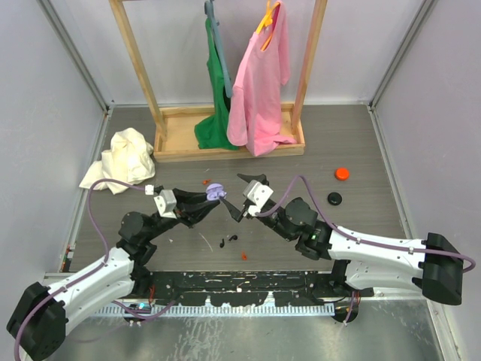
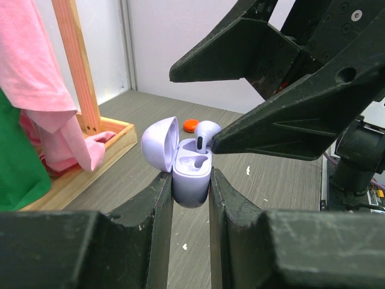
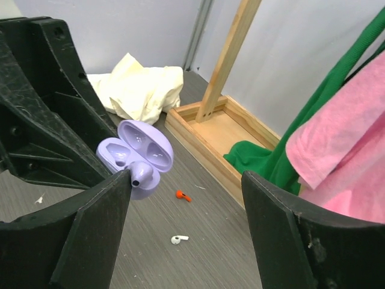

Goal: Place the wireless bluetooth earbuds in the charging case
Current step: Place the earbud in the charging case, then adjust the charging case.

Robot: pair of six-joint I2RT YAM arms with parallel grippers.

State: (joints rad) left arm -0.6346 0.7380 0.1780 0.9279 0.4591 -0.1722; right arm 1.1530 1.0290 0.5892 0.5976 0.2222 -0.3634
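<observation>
- Left gripper (image 2: 190, 174), clenched on a lilac charging case (image 2: 192, 188) held upright between its fingers, hinged lid (image 2: 159, 143) thrown open.
- Right gripper (image 3: 185, 180), fingers spread wide and grasping nothing, one fingertip (image 2: 227, 135) touching a lilac earbud (image 2: 206, 131).
- Earbud lodged partway in the case, standing proud of the pocket nearest that fingertip.
- Beyond both grippers, a wooden garment rack (image 1: 135, 53) hung with a pink shirt (image 1: 259, 90) and a green garment (image 1: 218, 113).
- Orange cap (image 2: 190, 124) on the table behind the case.

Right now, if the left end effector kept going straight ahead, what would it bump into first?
Probably the right end effector: its finger seems to touch the earbud in the held case.
</observation>
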